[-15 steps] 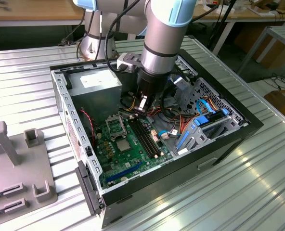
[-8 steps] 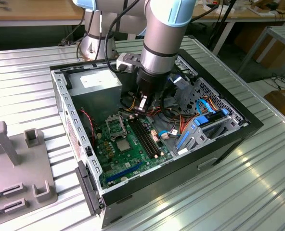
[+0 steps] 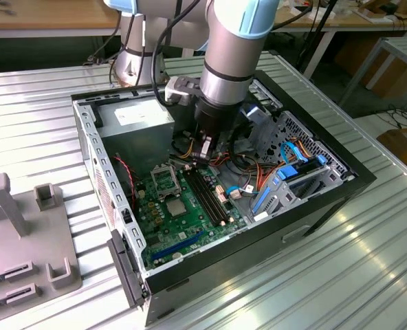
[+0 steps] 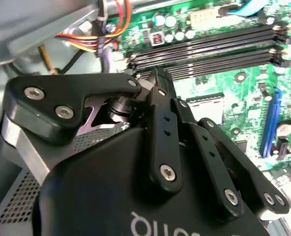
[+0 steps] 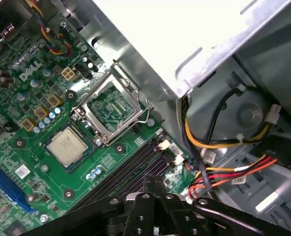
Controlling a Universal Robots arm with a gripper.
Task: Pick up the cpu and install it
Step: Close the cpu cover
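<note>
I've got the hand [image 3: 205,148] hanging inside the open PC case [image 3: 341,180], low over the motherboard [image 3: 190,220], at the end of the RAM slots [image 3: 207,196] nearest the power supply [image 3: 136,122].

Fingers are together, nothing between them. In both wrist views the fingertips [image 5: 150,183] meet in a closed point above the board.

The cpu [image 5: 67,146] is lying flat in the socket on the motherboard. It is not clamped down. In the exterior view it sits toward the case's front edge from the raised load frame.

The socket is open: the load frame is hinged up and the contact field is covered by the cpu. The lever looks released too, but I can't swear to it.

Key geometry: the cpu lies across the RAM slots from the hand, toward the exterior view's left and a bit nearer the camera. The socket is right under the cpu, on the same side of the slots. The chip is roughly square, so it has no real long axis; its edges look roughly parallel to the socket's.

The loose cable bundle [image 5: 219,174] sits near the hand on the power-supply side.
</note>
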